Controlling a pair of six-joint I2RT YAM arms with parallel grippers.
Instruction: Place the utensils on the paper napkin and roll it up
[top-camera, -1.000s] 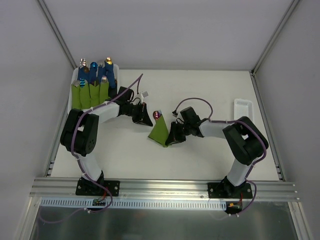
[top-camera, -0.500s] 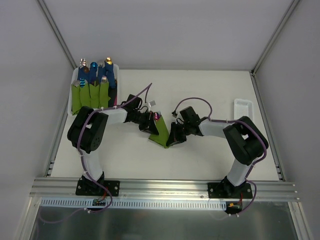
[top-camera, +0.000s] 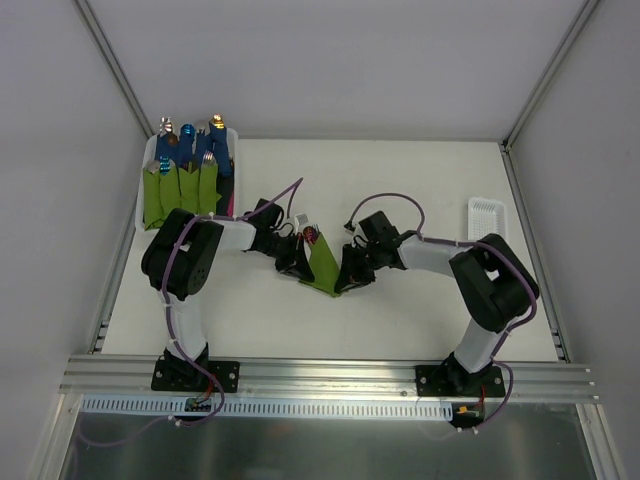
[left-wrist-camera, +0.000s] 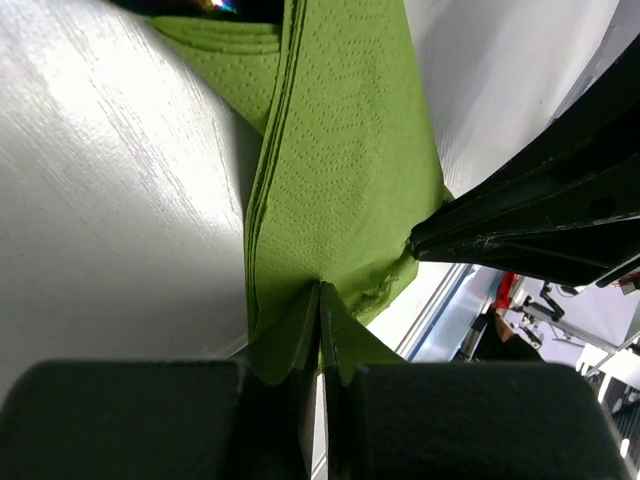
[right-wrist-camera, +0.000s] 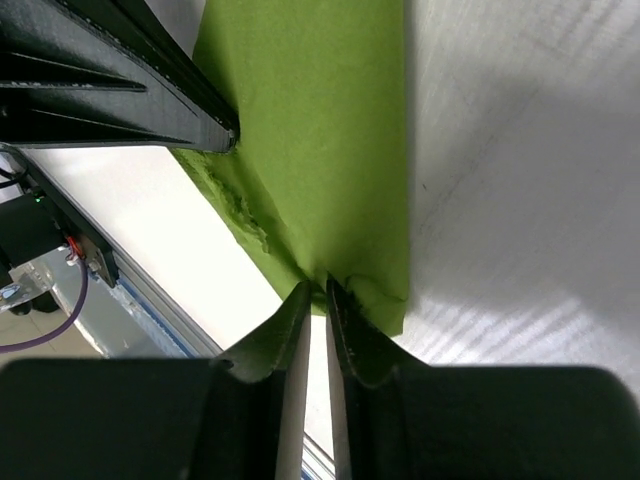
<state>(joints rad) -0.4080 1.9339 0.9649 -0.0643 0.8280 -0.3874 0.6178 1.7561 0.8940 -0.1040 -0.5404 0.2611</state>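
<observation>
The paper napkin lies folded into a narrow olive-green wedge at the table's middle. A shiny reddish end of the utensils sticks out of its far tip; the rest of them is hidden inside. My left gripper presses against the wedge's left side, and in the left wrist view its tips are shut on the napkin's edge. My right gripper meets the near right corner. In the right wrist view its tips pinch the napkin's corner with a thin slit between the fingers.
A white bin at the back left holds several green and blue rolled bundles of utensils. A small white tray sits at the right edge. An aluminium rail runs along the near edge, and walls close in the table's sides.
My left gripper has come down, still shut, to the napkin's left edge. The right gripper has stayed at the near corner, its jaws a touch wider.
</observation>
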